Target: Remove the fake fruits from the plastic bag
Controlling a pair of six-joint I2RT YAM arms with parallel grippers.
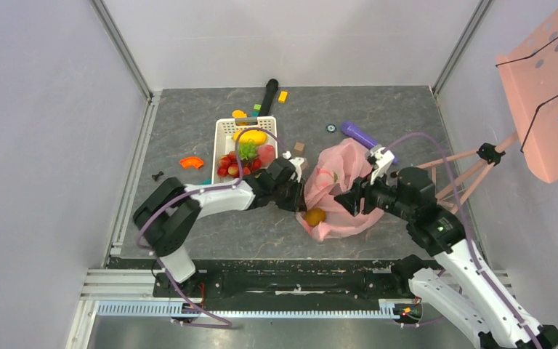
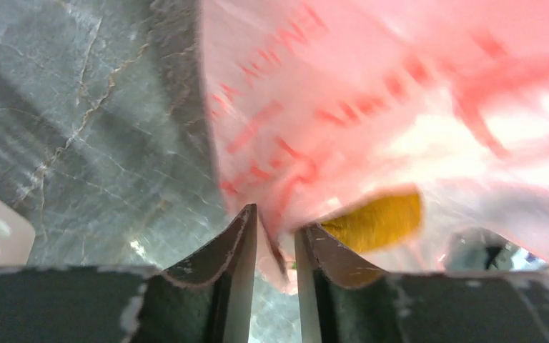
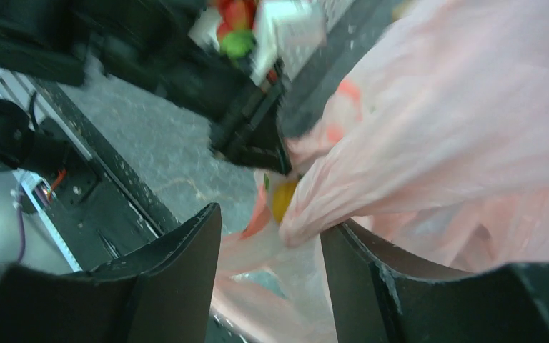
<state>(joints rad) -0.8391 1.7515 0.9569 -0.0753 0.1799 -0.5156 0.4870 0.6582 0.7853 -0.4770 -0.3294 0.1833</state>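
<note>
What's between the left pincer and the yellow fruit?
Only the plastic bag: left wrist view shows a pink fold in the left pincer's gap, yellow fruit just beyond.

Thin crinkly translucent plastic bag (image 1: 338,171) on matt stone-look table (image 1: 407,116).

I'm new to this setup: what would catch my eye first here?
The pink bag lies mid-table, with the left tool and right tool at its near end, where a yellow fruit shows. Left of it, a white basket holds red, green and yellow fruits.
</note>
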